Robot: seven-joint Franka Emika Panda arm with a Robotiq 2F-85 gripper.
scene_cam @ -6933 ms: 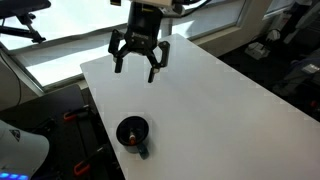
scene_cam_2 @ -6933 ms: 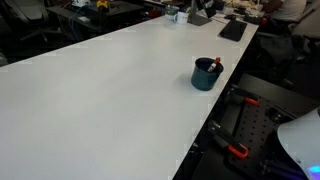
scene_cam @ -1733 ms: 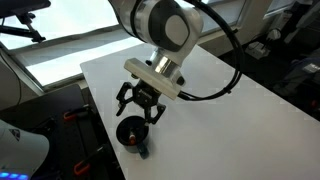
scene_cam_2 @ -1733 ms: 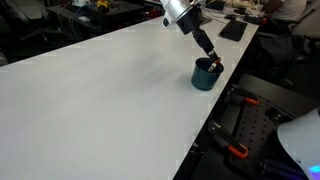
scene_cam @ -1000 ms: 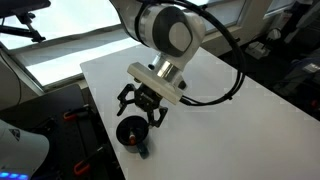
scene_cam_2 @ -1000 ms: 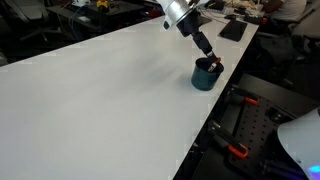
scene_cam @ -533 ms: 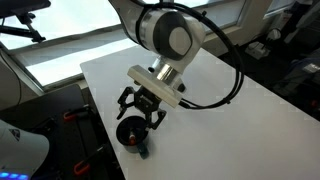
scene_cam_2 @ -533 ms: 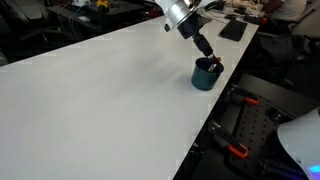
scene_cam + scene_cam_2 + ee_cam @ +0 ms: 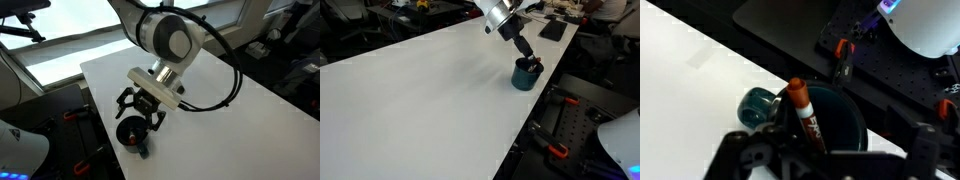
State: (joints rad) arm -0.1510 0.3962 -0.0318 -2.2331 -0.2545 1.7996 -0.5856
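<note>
A dark teal mug (image 9: 132, 133) stands near an edge of the white table (image 9: 210, 95); it also shows in an exterior view (image 9: 525, 76) and the wrist view (image 9: 845, 120). A marker with an orange-red cap (image 9: 805, 113) leans upright inside it. My gripper (image 9: 141, 108) hangs just above the mug's rim, fingers spread open on either side of it, holding nothing. In an exterior view the gripper (image 9: 528, 62) sits right over the mug. In the wrist view the dark fingers frame the mug and the marker stands between them.
The mug stands close to the table's edge. Beyond the edge are a black frame with orange clamps (image 9: 556, 152) and a white rounded body (image 9: 620, 140). A dark flat item (image 9: 553, 30) lies at the table's far end.
The gripper came from higher up down to the mug. In the last second it sank slightly closer to the rim; the mug and marker have not moved.
</note>
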